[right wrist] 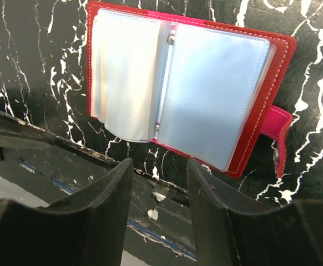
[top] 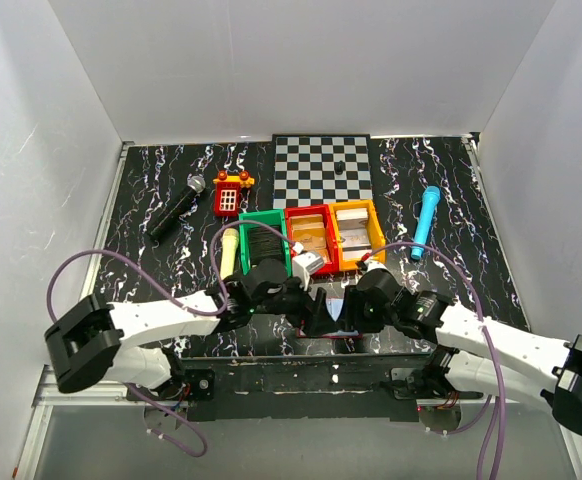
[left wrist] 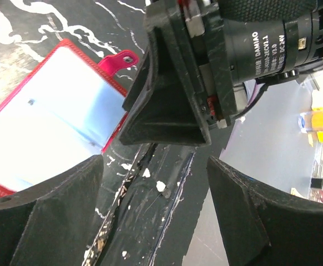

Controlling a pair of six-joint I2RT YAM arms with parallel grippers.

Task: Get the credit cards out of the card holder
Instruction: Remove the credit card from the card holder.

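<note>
Card holder (right wrist: pixel 189 88) lies spread open and flat just ahead of my right claw (right wrist: pixel 159 166), whose two black fingers stand apart with only table between them. My left claw (left wrist: pixel 156 166) is spread wider and is just as empty. The holder sits ahead and to the left of it, past its left finger, and the right claw's dark body hangs directly in front of it.

Inside the holder are pale bluish, glossy plastic sleeves (right wrist: pixel 125 72), stitched along their edges and joined at a middle seam. The left stack curls up a little at its lower corner. Whether any cards sit in those sleeves I cannot tell. The cover is dark red and leathery, with a short pink-red tab (right wrist: pixel 278 127) at its right edge.

Under it the table (right wrist: pixel 28 66) is black with white marble veins.

Farther out from both claws three plastic bins stand side by side: a green bin (top: pixel 243 240), a red bin (top: pixel 309 209) and a yellow bin (top: pixel 378 230). Each holds flat pieces too small to name.
</note>
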